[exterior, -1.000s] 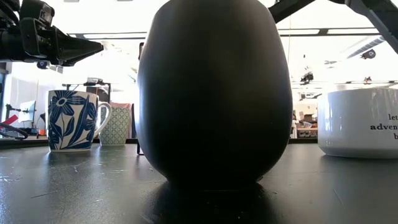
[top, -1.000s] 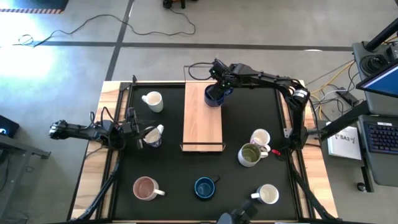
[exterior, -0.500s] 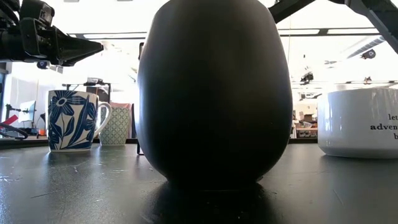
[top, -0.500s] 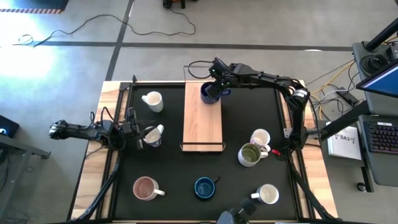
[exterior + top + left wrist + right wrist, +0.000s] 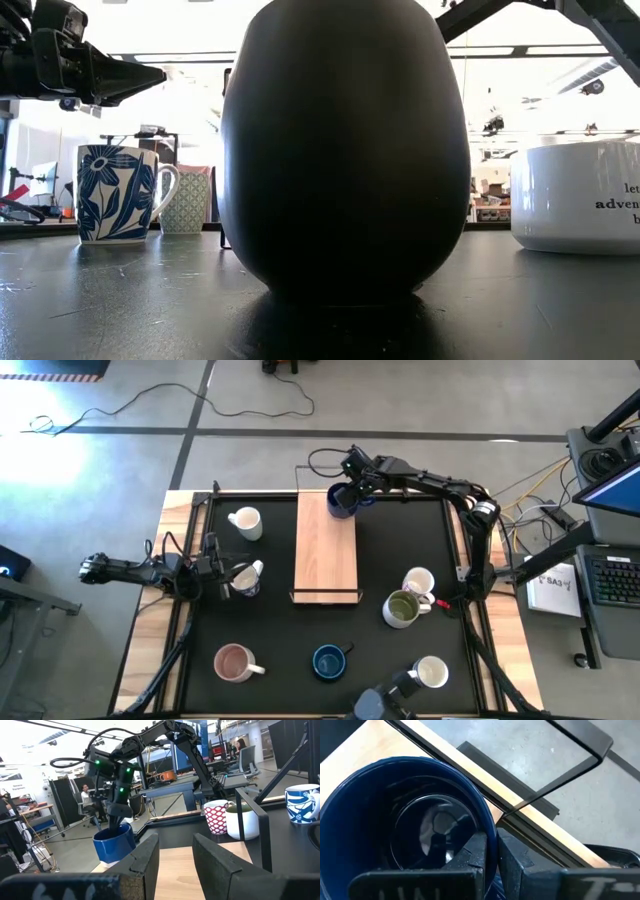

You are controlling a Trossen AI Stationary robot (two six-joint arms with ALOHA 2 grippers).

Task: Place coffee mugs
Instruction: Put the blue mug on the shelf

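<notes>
My right gripper [image 5: 347, 494] is shut on a dark blue mug [image 5: 339, 502] over the far end of the wooden board [image 5: 326, 555]. The left wrist view shows this mug [image 5: 114, 845] slightly tilted under the right arm. My left gripper [image 5: 224, 577] waits open at the table's left, over a white mug with blue flowers [image 5: 246, 579]; the low view shows its fingers [image 5: 110, 75] above that mug [image 5: 118, 195]. In the left wrist view its two fingers stand apart [image 5: 175, 855] with nothing between them. My right gripper pinches the blue mug's wall at the rim [image 5: 490, 832], one finger [image 5: 472, 855] inside the mug and one [image 5: 517, 865] outside. The fingers come from above, slanting from the table's right. The mug hangs slightly tilted at the board's far end; whether its base touches, I cannot tell.
Other mugs stand on the black mat: a white one [image 5: 245, 522] far left, a pink-inside one [image 5: 234, 663], a dark blue one [image 5: 329, 662], a white one [image 5: 431, 673] near, an olive one [image 5: 401, 609], and a white one [image 5: 418, 581]. A dark mug [image 5: 345, 150] blocks the low view.
My right gripper has carried the blue mug along the board toward the table's far edge, from the board's far part out to its far end. Its hold on the rim has stayed the same. The left arm has kept still.
</notes>
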